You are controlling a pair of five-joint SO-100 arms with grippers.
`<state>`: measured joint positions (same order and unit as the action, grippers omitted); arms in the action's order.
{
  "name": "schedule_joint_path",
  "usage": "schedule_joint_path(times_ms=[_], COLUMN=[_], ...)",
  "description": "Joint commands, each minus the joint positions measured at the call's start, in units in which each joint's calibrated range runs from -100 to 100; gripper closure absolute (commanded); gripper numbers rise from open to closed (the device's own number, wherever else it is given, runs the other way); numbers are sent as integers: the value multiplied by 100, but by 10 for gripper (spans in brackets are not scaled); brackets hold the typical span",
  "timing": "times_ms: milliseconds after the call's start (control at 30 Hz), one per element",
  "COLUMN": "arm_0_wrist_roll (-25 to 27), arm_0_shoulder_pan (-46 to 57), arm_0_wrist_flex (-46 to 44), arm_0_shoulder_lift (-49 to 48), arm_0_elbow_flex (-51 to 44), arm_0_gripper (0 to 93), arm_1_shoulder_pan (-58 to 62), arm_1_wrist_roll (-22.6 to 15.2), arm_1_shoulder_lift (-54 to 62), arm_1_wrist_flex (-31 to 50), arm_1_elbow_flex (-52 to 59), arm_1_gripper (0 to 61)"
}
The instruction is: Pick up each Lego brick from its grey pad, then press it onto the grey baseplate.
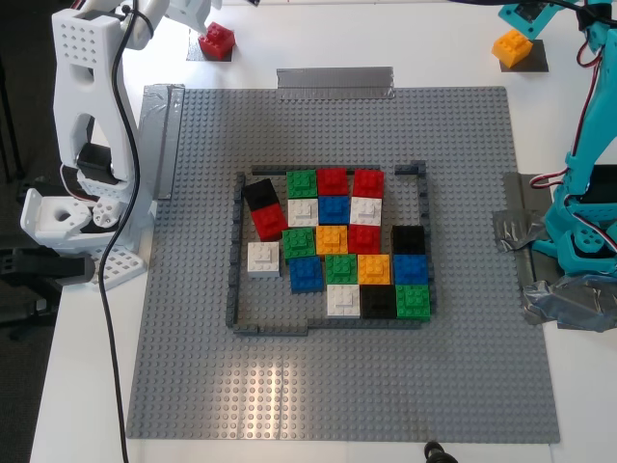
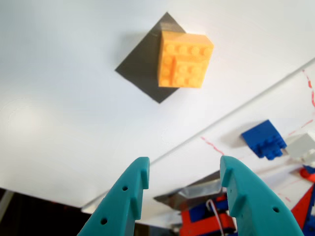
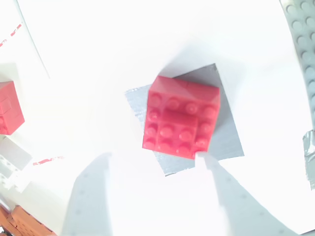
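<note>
The grey baseplate [image 1: 337, 386] already carries many bricks inside its frame. The red brick [image 3: 181, 117] and orange brick [image 2: 184, 59] sit on their grey pads [image 3: 226, 142]. My first gripper [image 2: 184, 184] hangs spread, empty; my second gripper's [image 3: 155, 196] overexposed jaws look spread. A skewed closing could nudge either brick off its pad.

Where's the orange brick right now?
The orange brick sits on its grey pad at the exterior view's top right, off the baseplate.

Red Lego brick [image 1: 217, 40] sits on its grey pad [image 1: 193, 50] at the exterior view's upper left; orange Lego brick [image 1: 511, 47] on its grey pad [image 1: 536, 60] upper right; grey baseplate [image 1: 193, 318] fills the centre.
</note>
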<state>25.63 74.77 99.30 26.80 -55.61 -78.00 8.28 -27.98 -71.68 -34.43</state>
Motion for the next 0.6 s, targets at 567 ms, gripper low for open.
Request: schedule_joint_path(times_ms=[567], arm_0_wrist_roll=[-265], arm_0_shoulder_pan=[-146], arm_0_wrist_flex=[70], arm_0_shoulder_lift=[797], arm_0_elbow_flex=[-204], arm_0_gripper=[760], arm_1_shoulder_pan=[136], arm_1_wrist_roll=[-79], arm_1_shoulder_lift=[-9], arm_1_wrist_flex=[-8], arm_1_elbow_flex=[-544], arm_1_gripper=[404])
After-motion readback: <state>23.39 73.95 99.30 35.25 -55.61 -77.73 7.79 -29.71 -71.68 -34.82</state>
